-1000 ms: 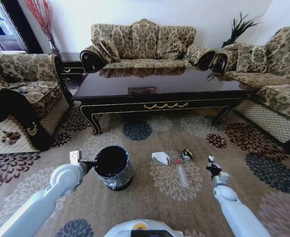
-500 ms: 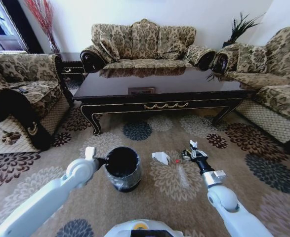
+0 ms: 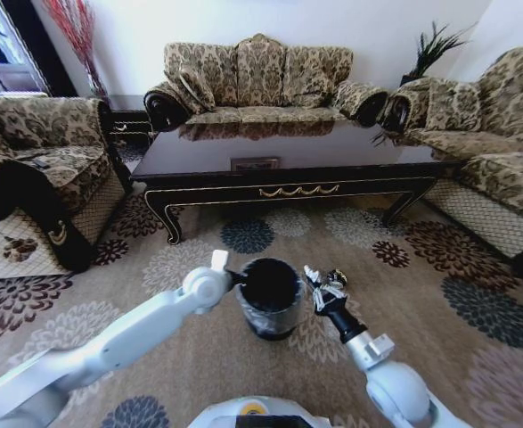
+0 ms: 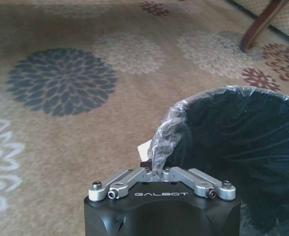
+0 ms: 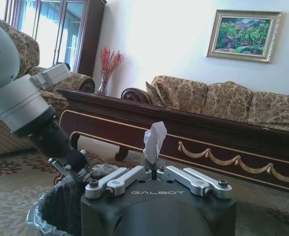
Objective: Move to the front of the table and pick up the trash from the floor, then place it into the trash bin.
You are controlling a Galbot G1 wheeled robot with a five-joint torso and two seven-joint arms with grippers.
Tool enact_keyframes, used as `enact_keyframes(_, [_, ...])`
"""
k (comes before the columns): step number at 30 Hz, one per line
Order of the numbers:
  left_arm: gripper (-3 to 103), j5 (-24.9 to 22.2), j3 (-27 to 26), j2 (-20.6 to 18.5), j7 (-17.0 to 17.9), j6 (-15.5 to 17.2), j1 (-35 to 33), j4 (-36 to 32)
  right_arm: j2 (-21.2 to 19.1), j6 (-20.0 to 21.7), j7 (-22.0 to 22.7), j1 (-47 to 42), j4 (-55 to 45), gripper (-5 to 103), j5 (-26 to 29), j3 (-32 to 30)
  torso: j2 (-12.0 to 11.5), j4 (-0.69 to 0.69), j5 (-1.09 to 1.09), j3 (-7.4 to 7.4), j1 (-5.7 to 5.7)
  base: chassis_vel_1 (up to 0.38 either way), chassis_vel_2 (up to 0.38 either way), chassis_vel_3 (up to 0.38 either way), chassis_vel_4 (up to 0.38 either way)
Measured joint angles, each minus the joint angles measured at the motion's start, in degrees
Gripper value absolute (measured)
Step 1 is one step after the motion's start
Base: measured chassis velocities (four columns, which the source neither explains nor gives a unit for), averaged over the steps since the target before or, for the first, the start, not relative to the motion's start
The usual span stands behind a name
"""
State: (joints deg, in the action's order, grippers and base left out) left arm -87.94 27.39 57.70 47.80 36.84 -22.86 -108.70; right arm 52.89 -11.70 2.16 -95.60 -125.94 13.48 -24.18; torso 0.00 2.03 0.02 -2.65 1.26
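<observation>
The left gripper [image 4: 156, 173] pinches the bin [image 3: 270, 296] rim and liner. The right gripper [image 5: 153, 173], just beside the bin, clamps the white paper [image 5: 154, 140]. Best to centre it over the opening before letting go.

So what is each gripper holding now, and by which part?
The left gripper pinches the trash bin by its lined rim. The right gripper grips the crumpled white paper by its lower end.

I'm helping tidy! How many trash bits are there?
2: white paper in the right gripper, a shiny round thing on the carpet beside it. The arm may hide more.
</observation>
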Motion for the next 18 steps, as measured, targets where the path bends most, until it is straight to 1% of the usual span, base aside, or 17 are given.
enact_keyframes(5, [4,-0.6,1.5,0.7,1.1,0.1,0.7,0.1,0.0,0.0,-0.1,-0.6,-0.5,0,-0.8,0.3,0.0,-0.04,-0.01,0.00,0.00,0.000,0.000,0.000,0.000])
enact_keyframes(6, [4,-0.7,1.7,0.7,1.2,0.2,0.7,0.1,0.1,0.0,-0.2,-0.9,-0.6,5,-1.1,0.5,0.0,-0.04,-0.02,0.00,0.00,0.000,0.000,0.000,0.000])
enact_keyframes(7, [4,-0.7,1.9,0.7,1.4,0.2,0.7,0.1,0.2,0.0,-0.2,-1.1,-0.6,5,-1.3,0.6,0.0,-0.04,-0.02,0.00,0.00,0.000,0.000,0.000,0.000])
enact_keyframes(9, [4,-0.7,2.0,0.5,1.7,0.3,0.6,-0.2,0.5,0.0,-0.2,-1.5,-0.7,16,-1.9,1.1,0.0,-0.03,-0.01,0.00,0.00,0.000,0.000,0.000,0.000])
enact_keyframes(10, [4,-0.7,2.0,0.5,1.7,0.3,0.6,-0.2,0.5,0.0,-0.2,-1.5,-0.7,16,-1.9,1.1,0.0,-0.03,-0.01,0.00,0.00,0.000,0.000,0.000,0.000])
enact_keyframes(13, [4,-0.7,2.0,0.0,1.9,0.3,-0.1,-1.0,0.9,-0.4,-0.3,-2.0,-0.4,32,-3.5,1.6,0.0,-0.03,-0.02,0.00,0.00,0.000,0.000,0.000,0.000])
enact_keyframes(14, [4,-0.7,2.0,0.0,1.9,0.3,-0.1,-1.0,0.9,-0.4,-0.3,-2.0,-0.4,32,-3.5,1.6,0.0,-0.03,-0.02,0.00,0.00,0.000,0.000,0.000,0.000])
enact_keyframes(17, [4,-0.7,1.5,-0.7,2.0,0.4,-0.5,-1.4,1.7,-0.9,-0.5,-3.0,-0.1,49,-4.7,1.9,0.0,-0.03,-0.02,0.00,0.00,0.000,0.000,0.000,0.000])
enact_keyframes(18, [4,-0.7,1.2,-0.9,2.1,0.5,-0.7,-1.6,1.9,-0.9,-0.5,-3.4,-0.1,49,-4.9,2.0,0.0,-0.03,-0.02,0.00,0.00,0.000,0.000,0.000,0.000])
